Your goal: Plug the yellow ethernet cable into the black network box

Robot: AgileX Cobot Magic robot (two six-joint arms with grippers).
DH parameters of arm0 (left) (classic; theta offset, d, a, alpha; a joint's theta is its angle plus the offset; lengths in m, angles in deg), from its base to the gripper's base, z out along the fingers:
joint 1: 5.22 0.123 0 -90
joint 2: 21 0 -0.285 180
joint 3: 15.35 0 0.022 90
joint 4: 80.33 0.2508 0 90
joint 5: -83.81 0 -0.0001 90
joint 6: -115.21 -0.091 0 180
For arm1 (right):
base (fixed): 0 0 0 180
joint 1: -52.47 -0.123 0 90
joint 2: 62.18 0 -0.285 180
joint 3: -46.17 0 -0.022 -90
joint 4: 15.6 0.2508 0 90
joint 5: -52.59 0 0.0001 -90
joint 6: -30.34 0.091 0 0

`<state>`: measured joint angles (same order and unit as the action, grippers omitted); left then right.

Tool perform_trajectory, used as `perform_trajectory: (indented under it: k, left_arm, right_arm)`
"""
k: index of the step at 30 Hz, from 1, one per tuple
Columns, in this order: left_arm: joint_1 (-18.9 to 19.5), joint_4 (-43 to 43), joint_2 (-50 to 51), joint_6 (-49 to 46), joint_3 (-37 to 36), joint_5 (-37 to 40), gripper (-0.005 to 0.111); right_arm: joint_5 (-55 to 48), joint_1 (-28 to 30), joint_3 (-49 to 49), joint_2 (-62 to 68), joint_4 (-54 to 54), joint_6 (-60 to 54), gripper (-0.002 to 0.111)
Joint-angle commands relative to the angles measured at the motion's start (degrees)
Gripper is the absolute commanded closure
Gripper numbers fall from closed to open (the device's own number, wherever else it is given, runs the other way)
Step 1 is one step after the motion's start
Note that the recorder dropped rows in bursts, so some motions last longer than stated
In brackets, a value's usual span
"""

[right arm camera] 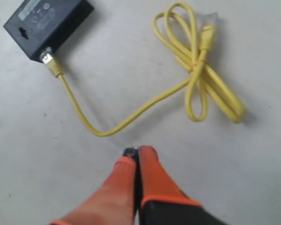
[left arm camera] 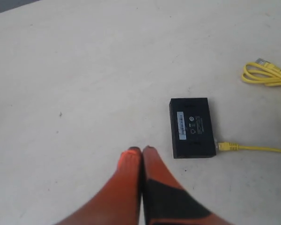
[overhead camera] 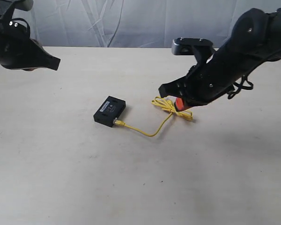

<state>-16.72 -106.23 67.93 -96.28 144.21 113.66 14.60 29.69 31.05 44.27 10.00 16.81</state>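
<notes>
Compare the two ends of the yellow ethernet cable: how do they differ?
The plugged end looks seated in the black network box; the free end lies loose, apart from it. The cord leaves the plugged end in one open curve; the free end rests in the bundled loop. Both are yellow, and neither is gripped.

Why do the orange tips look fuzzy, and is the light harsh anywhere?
Left wrist view: the left fingers sit near the lens and blur; the black network box is sharper. Right wrist view: the right fingers blur too, the yellow ethernet cable casts a faint shadow. Exterior view: even light, no glare.
</notes>
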Motion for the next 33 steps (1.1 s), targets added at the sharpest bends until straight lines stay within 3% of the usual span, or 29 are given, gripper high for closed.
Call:
perform_trajectory:
  k: [1, 12, 18, 24, 29, 33]
  left_arm:
    - [-0.07, 0.67, -4.41, 0.95, -1.74, 3.0, 0.107]
    - [-0.07, 0.0, -14.43, 1.1, -8.24, 1.79, 0.107]
    - [-0.07, -0.43, -21.74, 1.1, -13.46, 0.33, 0.107]
    - [-0.07, -1.66, -29.2, 1.57, -18.77, -3.26, 0.107]
    - [-0.07, -1.52, -31.58, 1.57, -19.94, -2.62, 0.107]
    - [-0.07, -1.52, -31.58, 1.57, -19.94, -2.99, 0.107]
  right_arm:
    - [-0.23, 4.04, -3.55, -5.21, -1.3, 2.99, 0.108]
    - [-0.25, 13.14, -13.46, -21.65, -14.75, 16.51, 0.108]
    - [-3.06, 13.13, -18.96, -35.59, -28.17, 27.68, 0.108]
    - [-5.75, 13.13, -24.68, -54.2, -34.14, 27.69, 0.108]
    - [2.03, 13.02, -32.99, -71.5, -34.26, 27.69, 0.108]
    - [6.92, 13.02, -36.77, -76.22, -34.03, 27.69, 0.108]
